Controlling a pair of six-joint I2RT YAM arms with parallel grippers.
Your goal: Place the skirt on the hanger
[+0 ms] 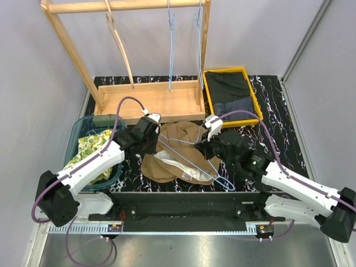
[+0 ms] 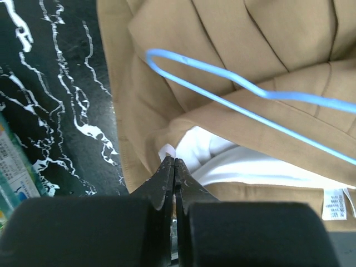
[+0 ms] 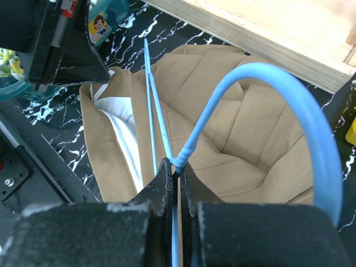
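Note:
A tan skirt with white lining lies crumpled on the black marbled table between the arms. It also shows in the left wrist view and the right wrist view. A blue wire hanger lies across it. My left gripper is shut, its tips pinching the skirt's edge by the white lining, and the hanger's wire runs just beyond. My right gripper is shut on the hanger's neck, and its hook arcs up to the right.
A wooden rack stands behind the skirt with a wooden hanger and two blue hangers on its rail. A yellow tray of dark clothes sits at the back right. A teal bin with green patterned cloth is at the left.

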